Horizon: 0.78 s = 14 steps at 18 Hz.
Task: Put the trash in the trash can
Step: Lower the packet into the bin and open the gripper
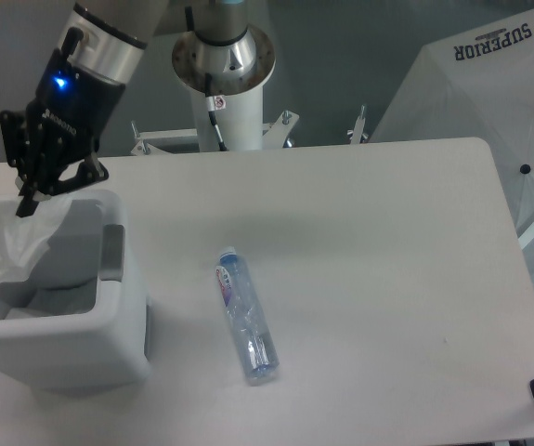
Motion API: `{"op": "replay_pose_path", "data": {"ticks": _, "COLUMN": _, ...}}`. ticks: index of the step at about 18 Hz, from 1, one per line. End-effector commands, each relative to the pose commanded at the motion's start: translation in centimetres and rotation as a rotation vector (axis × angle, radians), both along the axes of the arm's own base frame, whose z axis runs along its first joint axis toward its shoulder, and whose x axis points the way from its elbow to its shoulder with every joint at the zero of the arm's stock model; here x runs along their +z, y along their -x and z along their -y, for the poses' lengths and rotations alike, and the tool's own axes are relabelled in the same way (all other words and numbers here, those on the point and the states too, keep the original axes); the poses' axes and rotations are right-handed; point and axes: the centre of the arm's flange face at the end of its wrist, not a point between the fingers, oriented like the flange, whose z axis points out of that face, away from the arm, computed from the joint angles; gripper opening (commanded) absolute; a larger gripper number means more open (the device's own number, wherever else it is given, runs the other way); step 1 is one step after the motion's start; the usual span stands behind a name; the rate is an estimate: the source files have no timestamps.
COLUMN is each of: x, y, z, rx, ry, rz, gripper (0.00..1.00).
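Over the trash can's (pixel 109 344) back left corner, my gripper (pixel 27 206) pinches the top of the white paper carton (pixel 6 243), which hangs down inside the bin with a green edge at the far left. On the table (pixel 369 251), the clear plastic bottle (pixel 245 316) lies flat, well apart from the can.

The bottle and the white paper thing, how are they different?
The bottle is clear plastic with a blue-red label; the carton is white, crumpled paper. The bottle lies flat on the table, untouched; the carton hangs over the trash can, with the gripper right at its top edge. The bottle is long and slim; the carton looks wider and floppy. Both are trash meant for the can.
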Motion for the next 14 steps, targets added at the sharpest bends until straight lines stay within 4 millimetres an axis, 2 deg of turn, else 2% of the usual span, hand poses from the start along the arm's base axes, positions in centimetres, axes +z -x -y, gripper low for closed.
{"op": "replay_pose_path", "data": {"ticks": 3, "x": -1.5, "y": 0.7, "z": -0.9, "rx": 0.006, "ry": 0.027, "rz": 0.003, "gripper": 0.01}}
{"op": "replay_pose_path", "data": {"ticks": 8, "x": -3.2, "y": 1.2, "z": -1.5, "rx": 0.01, "ry": 0.053, "rz": 0.014, "gripper": 0.09}}
{"op": "replay_pose_path", "data": {"ticks": 10, "x": -3.5, "y": 1.3, "z": -1.6, "rx": 0.01, "ry": 0.058, "rz": 0.017, "gripper": 0.27}}
{"op": "replay_pose_path", "data": {"ticks": 13, "x": -2.9, "y": 1.3, "z": -1.6, "rx": -0.006, "ry": 0.044, "rz": -0.006, "gripper": 0.82}}
{"op": "replay_pose_path", "data": {"ticks": 14, "x": -2.3, "y": 1.1, "z": -1.4, "rx": -0.017, "ry": 0.032, "rz": -0.023, "gripper": 0.87}}
